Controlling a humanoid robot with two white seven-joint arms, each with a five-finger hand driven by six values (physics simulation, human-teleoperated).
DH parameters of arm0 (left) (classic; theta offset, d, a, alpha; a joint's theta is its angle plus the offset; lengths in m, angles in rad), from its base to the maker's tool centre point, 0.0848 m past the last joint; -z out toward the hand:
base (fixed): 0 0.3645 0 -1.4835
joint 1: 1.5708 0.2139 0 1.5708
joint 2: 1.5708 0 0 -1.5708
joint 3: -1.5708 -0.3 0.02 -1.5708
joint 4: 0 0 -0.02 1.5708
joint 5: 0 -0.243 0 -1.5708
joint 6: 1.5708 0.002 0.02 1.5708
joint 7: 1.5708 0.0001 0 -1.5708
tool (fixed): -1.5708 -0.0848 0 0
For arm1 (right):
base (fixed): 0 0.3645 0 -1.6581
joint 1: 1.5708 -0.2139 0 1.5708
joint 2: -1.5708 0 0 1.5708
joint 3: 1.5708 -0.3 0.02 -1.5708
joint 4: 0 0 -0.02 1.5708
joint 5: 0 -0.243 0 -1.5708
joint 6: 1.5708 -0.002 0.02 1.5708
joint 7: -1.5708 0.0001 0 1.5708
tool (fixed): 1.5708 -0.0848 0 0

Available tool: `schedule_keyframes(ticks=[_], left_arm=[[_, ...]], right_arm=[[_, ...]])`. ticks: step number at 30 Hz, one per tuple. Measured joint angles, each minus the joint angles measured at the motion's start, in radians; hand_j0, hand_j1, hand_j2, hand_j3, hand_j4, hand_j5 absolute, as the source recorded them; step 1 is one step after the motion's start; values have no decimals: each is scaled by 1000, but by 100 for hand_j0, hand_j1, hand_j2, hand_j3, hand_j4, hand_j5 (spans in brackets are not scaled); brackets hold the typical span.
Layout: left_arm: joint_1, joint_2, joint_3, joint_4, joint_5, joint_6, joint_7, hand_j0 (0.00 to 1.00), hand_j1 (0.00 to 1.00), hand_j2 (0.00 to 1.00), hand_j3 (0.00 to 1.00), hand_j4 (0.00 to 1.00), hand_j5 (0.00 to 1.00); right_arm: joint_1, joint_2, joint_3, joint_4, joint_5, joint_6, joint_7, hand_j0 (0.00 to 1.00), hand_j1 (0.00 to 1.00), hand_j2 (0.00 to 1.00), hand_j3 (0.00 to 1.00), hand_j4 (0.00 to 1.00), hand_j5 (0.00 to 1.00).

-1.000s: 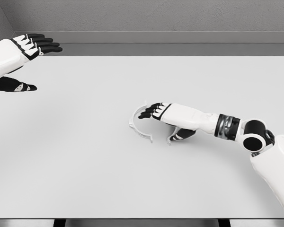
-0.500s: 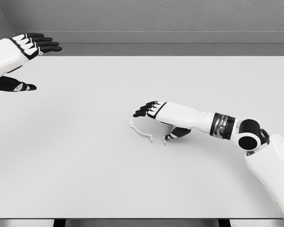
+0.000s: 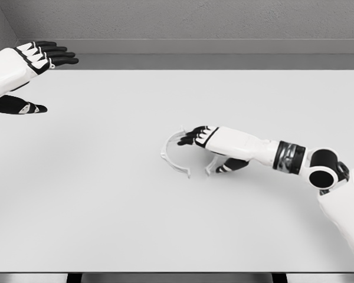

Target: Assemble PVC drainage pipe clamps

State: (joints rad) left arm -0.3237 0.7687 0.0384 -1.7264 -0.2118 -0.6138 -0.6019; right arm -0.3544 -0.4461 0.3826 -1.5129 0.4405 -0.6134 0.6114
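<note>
A white half-ring PVC clamp piece (image 3: 167, 158) lies on the white table (image 3: 106, 194) just right of the middle, its open side facing right. My right hand (image 3: 204, 154) reaches in from the right and hangs over that open side. Its black fingers (image 3: 189, 137) stretch above the ring's far end. Its thumb (image 3: 225, 167) sits below. A second curved clamp piece (image 3: 209, 168) lies on the table by the thumb, partly hidden by the hand, a short gap right of the first piece's near end. My left hand (image 3: 29, 76) hovers open at the far left edge.
The table's far edge meets a grey ledge and wall (image 3: 194, 47). Its near edge (image 3: 177, 272) runs along the bottom of the view.
My right hand slid left toward the half-ring, then back right and slightly up, leaving the second clamp piece by the half-ring. The half-ring and my left hand stayed put.
</note>
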Motion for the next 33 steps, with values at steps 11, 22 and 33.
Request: schedule_keyframes(ticks=[11,22,33], left_arm=[[-8,43,4,3,0,0,0,100,100,100,100,100,100],[2,121,-6,8,-5,0,-3,100,100,100,100,100,100],[18,140,-6,9,-9,0,-5,100,100,100,100,100,100]], right_arm=[[-55,-1,-59,81,3,0,0,100,100,100,100,100,100],[-100,61,-61,175,36,0,0,100,100,100,100,100,100],[-113,97,-62,247,66,0,0,100,100,100,100,100,100]])
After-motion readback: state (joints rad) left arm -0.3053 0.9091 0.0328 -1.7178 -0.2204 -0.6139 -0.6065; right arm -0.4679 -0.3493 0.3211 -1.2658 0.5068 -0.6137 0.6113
